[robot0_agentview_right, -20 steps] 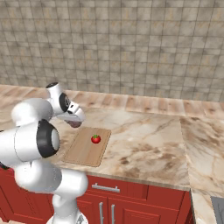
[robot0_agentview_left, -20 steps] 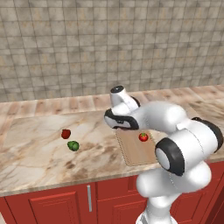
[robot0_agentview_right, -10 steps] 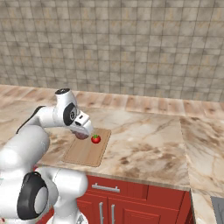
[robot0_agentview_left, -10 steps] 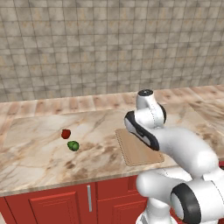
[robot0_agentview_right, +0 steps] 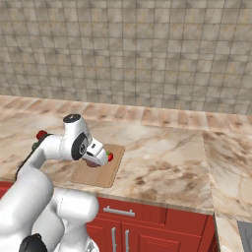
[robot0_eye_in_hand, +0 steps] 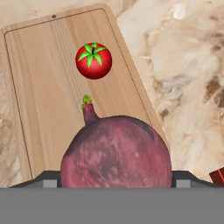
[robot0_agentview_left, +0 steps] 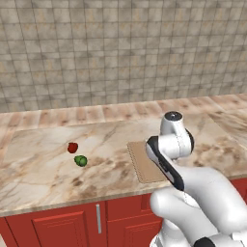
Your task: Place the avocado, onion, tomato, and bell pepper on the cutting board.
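The mauve onion point(robot0_eye_in_hand: 116, 153) bulks large at the bottom of the hand view, held just above the tan cutting board point(robot0_eye_in_hand: 39, 87). My gripper point(robot0_agentview_right: 95, 158) is shut on it, and the onion covers its fingertips. The bright red tomato point(robot0_eye_in_hand: 93, 60) lies on the board just beyond the onion, also seen as the tomato point(robot0_agentview_right: 110, 156) beside the hand. Out on the counter to the left are the dark red bell pepper point(robot0_agentview_left: 72, 147) and the green avocado point(robot0_agentview_left: 80, 160), close together. In the left base view my own arm hides the hand and much of the cutting board point(robot0_agentview_left: 141, 164).
The marble counter point(robot0_agentview_right: 162, 157) runs wide to the right of the board, with a tiled wall behind it. Red cabinet doors point(robot0_agentview_left: 62, 226) sit below the counter's front edge. The bell pepper point(robot0_agentview_right: 41, 135) peeks out behind my arm in the right base view.
The arm has swung right with the onion, from the board's left edge to over the board beside the tomato. Pepper, avocado and tomato have stayed put.
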Controlling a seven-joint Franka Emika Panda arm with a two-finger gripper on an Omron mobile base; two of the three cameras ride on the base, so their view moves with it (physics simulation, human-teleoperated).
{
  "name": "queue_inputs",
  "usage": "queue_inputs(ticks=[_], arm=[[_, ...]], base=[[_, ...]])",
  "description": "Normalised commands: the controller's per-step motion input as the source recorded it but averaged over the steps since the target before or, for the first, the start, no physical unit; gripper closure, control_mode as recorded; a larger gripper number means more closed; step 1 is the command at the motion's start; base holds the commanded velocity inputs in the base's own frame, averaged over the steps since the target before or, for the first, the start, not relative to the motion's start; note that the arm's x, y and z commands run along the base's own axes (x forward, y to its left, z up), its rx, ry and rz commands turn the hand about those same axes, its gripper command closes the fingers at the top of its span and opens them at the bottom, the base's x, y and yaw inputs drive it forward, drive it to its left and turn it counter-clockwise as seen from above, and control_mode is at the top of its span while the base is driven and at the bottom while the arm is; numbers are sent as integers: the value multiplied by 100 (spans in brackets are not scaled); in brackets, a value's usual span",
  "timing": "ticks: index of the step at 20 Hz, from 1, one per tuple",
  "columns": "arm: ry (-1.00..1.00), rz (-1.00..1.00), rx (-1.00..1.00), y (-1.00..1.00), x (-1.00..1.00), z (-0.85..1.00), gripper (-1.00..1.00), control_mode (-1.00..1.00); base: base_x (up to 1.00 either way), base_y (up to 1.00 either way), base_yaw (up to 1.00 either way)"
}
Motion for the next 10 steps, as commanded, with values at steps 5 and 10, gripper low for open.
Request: queue_inputs(ticks=[5,10], arm=[[3,0,0,-5,0,-37,100,-100],[1,0,2,-6,18,-20,100,-100]], base=[[0,0,0],[0,0,0]])
